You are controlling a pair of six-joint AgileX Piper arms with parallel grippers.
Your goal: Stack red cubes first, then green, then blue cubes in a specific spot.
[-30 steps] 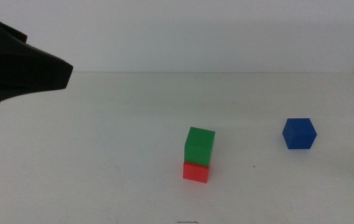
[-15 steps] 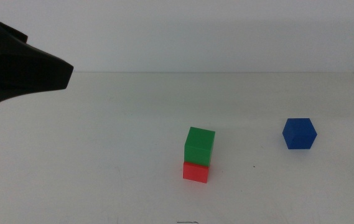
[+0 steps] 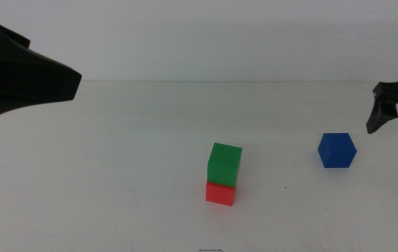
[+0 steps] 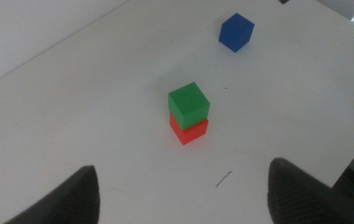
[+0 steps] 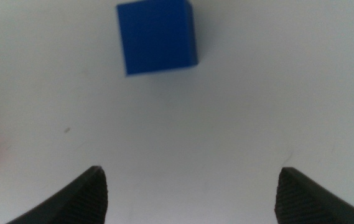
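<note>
Right gripper (image 3: pixel 396 117): at the table's right edge, apparently raised, jaws wide, empty, near the blue cube (image 3: pixel 336 150). Green cube (image 3: pixel 224 164) sits on red cube (image 3: pixel 220 193). Left gripper (image 4: pixel 180 193): wide, empty, at far left.

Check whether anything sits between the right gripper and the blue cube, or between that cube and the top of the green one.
Nothing visible does. The right gripper, jaws open, hangs beside the blue cube with only bare table between them. The stretch from there to the green cube, stacked on the red cube, is bare too. The left gripper waits far off.
</note>
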